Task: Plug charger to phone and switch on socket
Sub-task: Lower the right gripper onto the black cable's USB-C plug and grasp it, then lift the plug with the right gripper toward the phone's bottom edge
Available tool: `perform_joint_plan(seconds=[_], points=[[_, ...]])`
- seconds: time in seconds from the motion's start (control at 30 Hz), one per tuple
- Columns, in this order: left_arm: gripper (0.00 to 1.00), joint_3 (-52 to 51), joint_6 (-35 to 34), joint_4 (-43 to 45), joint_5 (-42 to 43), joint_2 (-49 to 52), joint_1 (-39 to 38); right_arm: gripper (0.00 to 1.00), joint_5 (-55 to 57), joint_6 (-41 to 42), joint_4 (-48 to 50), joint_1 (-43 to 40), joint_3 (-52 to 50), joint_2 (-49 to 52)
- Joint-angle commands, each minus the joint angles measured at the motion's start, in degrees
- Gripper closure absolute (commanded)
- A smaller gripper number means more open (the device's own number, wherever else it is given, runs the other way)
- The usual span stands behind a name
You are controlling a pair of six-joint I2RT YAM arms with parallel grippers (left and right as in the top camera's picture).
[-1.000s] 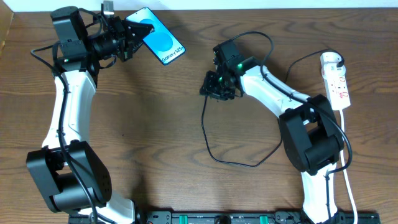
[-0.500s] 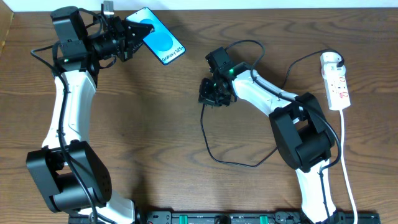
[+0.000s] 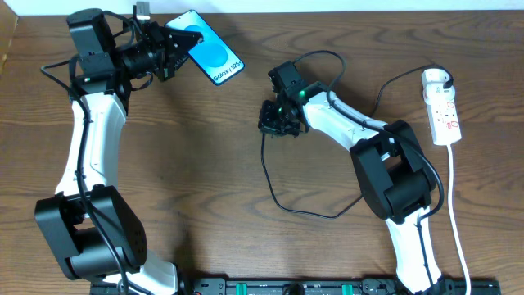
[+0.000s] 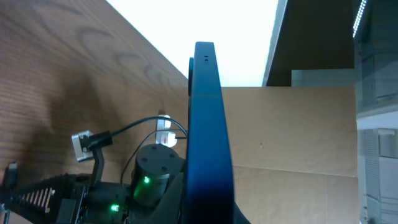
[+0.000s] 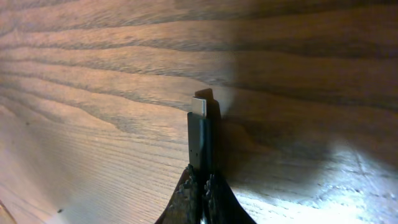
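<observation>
My left gripper [image 3: 173, 43] is shut on the phone [image 3: 210, 47], holding it off the table at the top left with its blue screen and "Galaxy" text up. In the left wrist view the phone [image 4: 208, 124] stands edge-on between the jaws. My right gripper [image 3: 274, 123] is shut on the charger's black plug tip [image 5: 200, 134], which points just above the wood with its metal end free. The thin black cable [image 3: 274, 192] loops over the table and runs to the white adapter [image 3: 435, 79] in the socket [image 3: 443, 111], a white strip at the right edge.
The socket's white cord [image 3: 458, 238] runs down the right side to the front edge. A cardboard panel [image 4: 298, 137] stands behind the table in the left wrist view. Bare wood [image 3: 205, 188] lies between the arms.
My right gripper has moved down and closed on the plug tip. The left arm and phone have not moved.
</observation>
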Motion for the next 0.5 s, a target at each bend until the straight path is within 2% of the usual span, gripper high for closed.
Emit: perform_joint_plan(seconds=[0.0, 0.13, 0.33, 0.47], points=[[0.93, 1.0, 0.1, -0.8, 2.3, -1.2, 0.1, 0.99, 2.6, -6.4, 0.1, -0.3, -0.7, 3.4], [0.93, 1.0, 0.1, -1.4, 2.3, -1.2, 0.1, 0.99, -4.3, -14.1, 1.3, -2.8, -0.7, 2.4], [0.92, 1.0, 0.1, -1.4, 3.7, -1.2, 0.1, 0.99, -25.8, -29.5, 5.0, -7.9, -0.7, -1.8], [0.93, 1.0, 0.1, -1.4, 6.8, -1.2, 0.1, 0.99, -33.9, -34.6, 4.1, -10.7, -0.7, -6.3]])
